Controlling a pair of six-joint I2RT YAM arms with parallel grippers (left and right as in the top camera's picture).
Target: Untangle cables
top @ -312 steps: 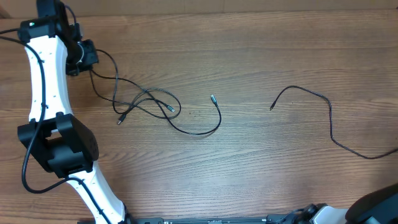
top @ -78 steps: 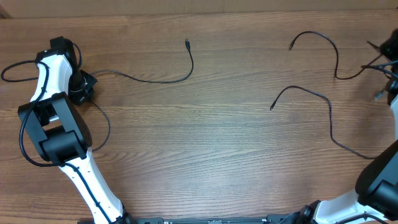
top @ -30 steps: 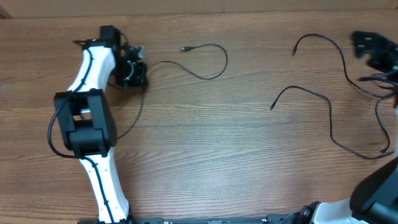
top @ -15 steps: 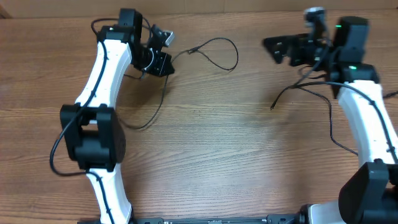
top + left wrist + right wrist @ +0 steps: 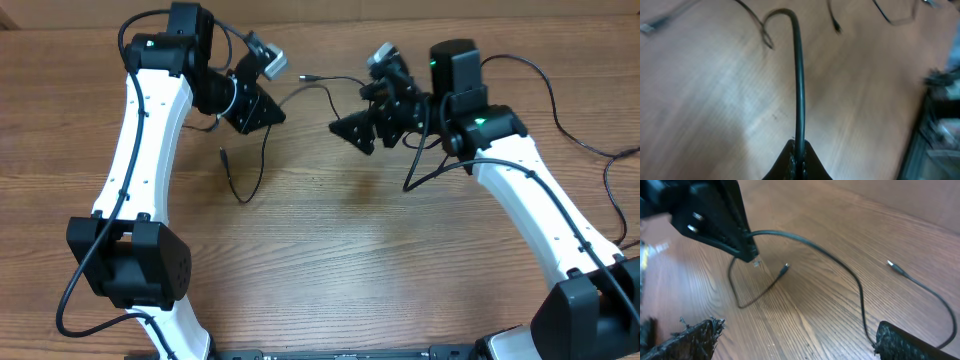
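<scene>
- The left gripper has its fingers pinched tight together on a thin black cable. In the wrist view the cord comes straight out from between the tips and hooks over at the far end.
- Looks like it's holding that cable up off the table on purpose, so the slack hangs free instead of lying crossed over itself. Just my guess.
- From the pinch, a short tail droops down to the table in a loop and ends in a little plug beside the left arm. The longer run arcs over toward the other arm.
- The right gripper is spread wide with nothing between its fingers. It sits high, just across from the left one, and the long run passes down right by one finger. Reads like it's lined up to take that run so the two arms can pull apart.
- There's another plug end close by. Can't tell if it's the same cord or a different one.
- Two more cables sit apart from this: one pokes out from under the right arm, and another runs near the far right edge. Both look laid out on their own.
</scene>
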